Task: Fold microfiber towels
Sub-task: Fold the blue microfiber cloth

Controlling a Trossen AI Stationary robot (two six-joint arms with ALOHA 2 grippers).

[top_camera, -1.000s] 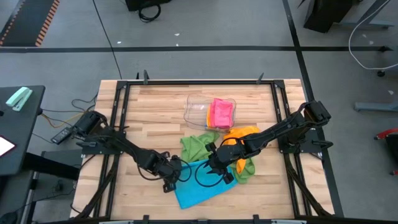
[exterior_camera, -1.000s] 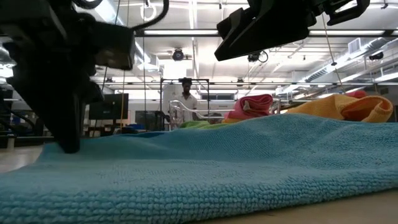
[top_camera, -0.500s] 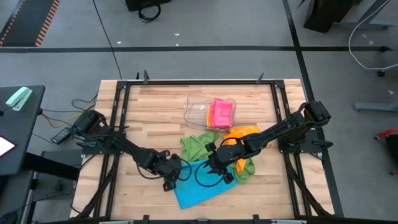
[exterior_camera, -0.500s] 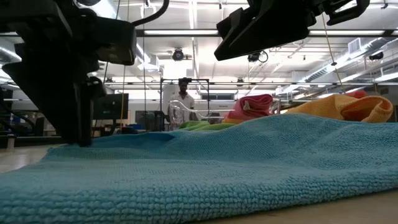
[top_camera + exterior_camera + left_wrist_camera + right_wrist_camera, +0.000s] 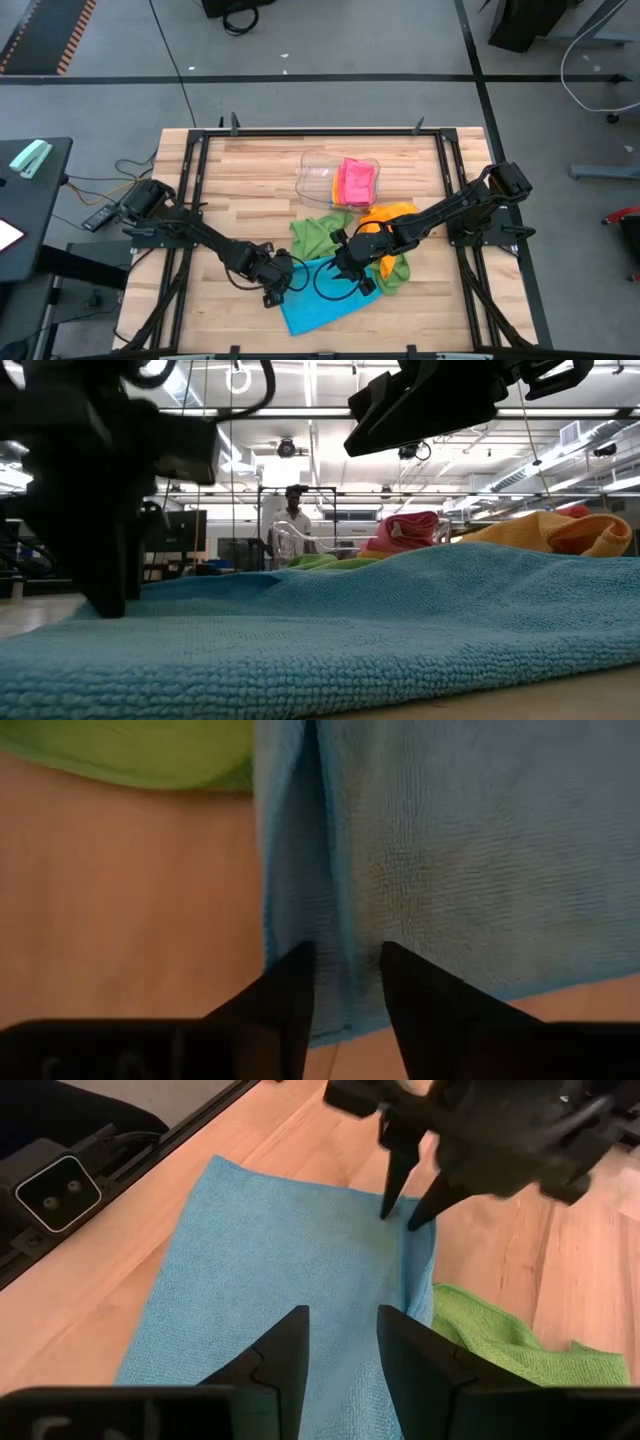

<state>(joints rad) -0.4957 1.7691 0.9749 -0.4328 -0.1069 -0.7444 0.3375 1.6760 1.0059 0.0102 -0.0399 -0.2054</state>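
Blue point(image 5: 318, 298), green point(image 5: 315, 237), orange point(image 5: 388, 228), pink point(image 5: 356, 181): at least five towels; both grippers' jaws narrowly parted, empty.

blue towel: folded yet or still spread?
Folded in half, not spread flat. The blue towel lies in two layers on the table, with the top layer's hem a small ridge along one edge by the left gripper.

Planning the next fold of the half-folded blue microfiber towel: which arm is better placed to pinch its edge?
Left, probably. The left gripper straddles a raised ridge along the blue microfiber towel edge, fingers slightly apart. The right gripper hovers above the towel's middle, gripping nothing.
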